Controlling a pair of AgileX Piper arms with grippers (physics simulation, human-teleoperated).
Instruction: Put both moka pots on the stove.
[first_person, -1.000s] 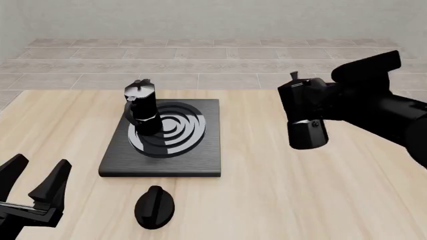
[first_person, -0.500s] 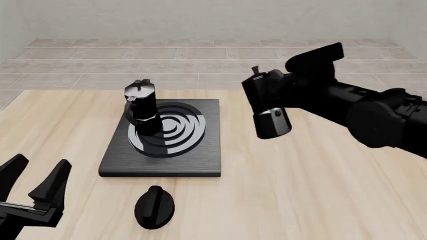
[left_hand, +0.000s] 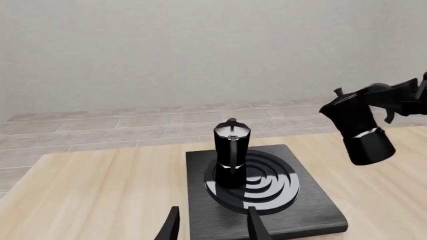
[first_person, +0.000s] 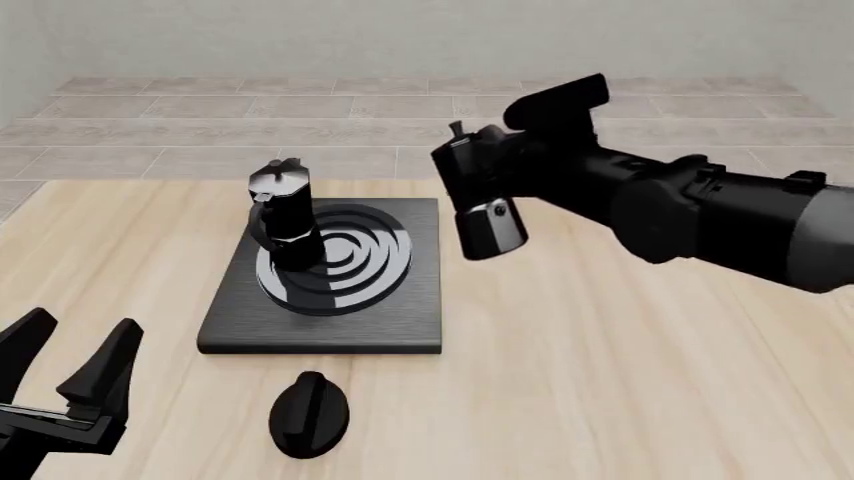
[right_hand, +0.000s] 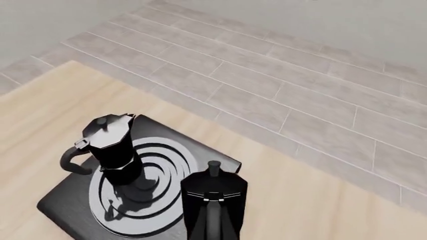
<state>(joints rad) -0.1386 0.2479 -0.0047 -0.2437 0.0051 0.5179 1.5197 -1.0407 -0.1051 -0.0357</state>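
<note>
One moka pot (first_person: 283, 225) stands upright on the left part of the stove's rings; the stove (first_person: 400, 320) is a flat black slab. It also shows in the left wrist view (left_hand: 231, 157) and the right wrist view (right_hand: 113, 145). My right gripper (first_person: 523, 160) is shut on the second moka pot (first_person: 481, 205) and holds it tilted in the air by the stove's far right edge. The held pot shows in the left wrist view (left_hand: 357, 130) and the right wrist view (right_hand: 212, 205). My left gripper (first_person: 67, 355) is open and empty at the table's near left.
A black oval knob (first_person: 310, 413) lies on the wooden table just in front of the stove. The table's far edge meets a tiled floor and a plain wall behind. The right arm (first_person: 707, 210) reaches across from the right.
My right arm has carried the second pot leftwards, from the right of the table to the stove's right edge. The left gripper and the pot on the stove have not moved.
</note>
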